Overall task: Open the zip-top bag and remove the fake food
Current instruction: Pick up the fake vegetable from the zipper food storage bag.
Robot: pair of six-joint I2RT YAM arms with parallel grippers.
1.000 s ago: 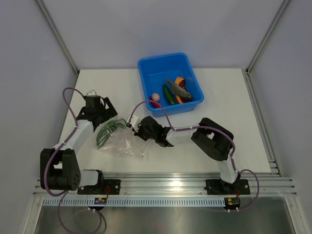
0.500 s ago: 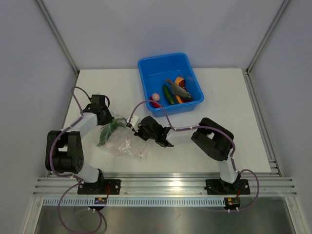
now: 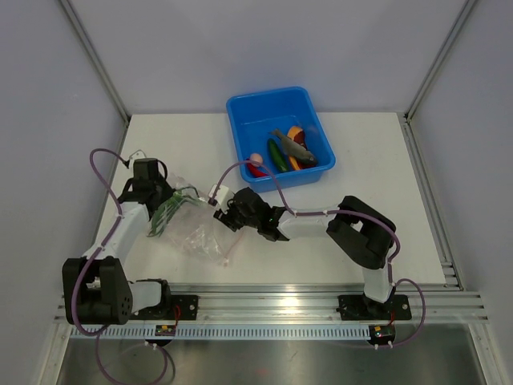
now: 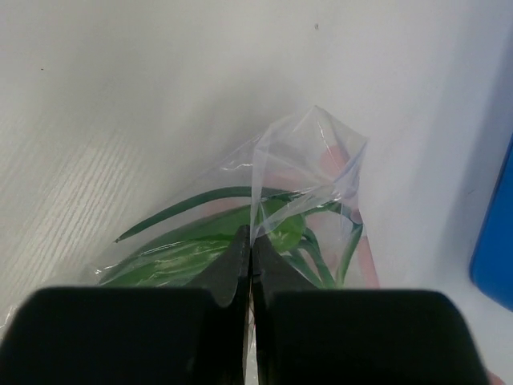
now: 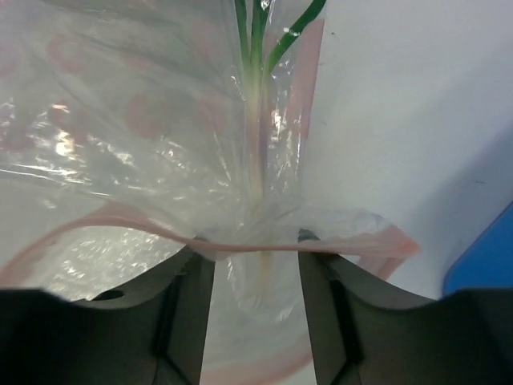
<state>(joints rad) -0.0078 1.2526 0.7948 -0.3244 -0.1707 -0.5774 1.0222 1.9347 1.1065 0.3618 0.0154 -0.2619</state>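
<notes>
The clear zip-top bag (image 3: 195,231) lies crumpled on the white table between my two arms. A green onion (image 4: 210,241) is still inside it, its pale stalk pointing at the pink zip strip (image 5: 264,243). My left gripper (image 4: 251,241) is shut on a fold of the bag's clear film at the bag's far left end (image 3: 178,198). My right gripper (image 5: 255,245) is open at the bag's mouth (image 3: 217,210); the zip strip drapes across both fingertips, with loose film and the onion's stalk between them. More fake food, including a green chilli (image 3: 276,155), lies in the blue tub (image 3: 240,108).
The blue tub stands at the back centre, just behind my right gripper, and also holds a grey fish (image 3: 292,145), an orange slice (image 3: 297,132) and a pink egg (image 3: 256,159). Its blue wall (image 5: 481,257) shows at the right edge of the right wrist view.
My left gripper shut on the bag's film. My right gripper's jaws opened, letting go of the bag's mouth.
</notes>
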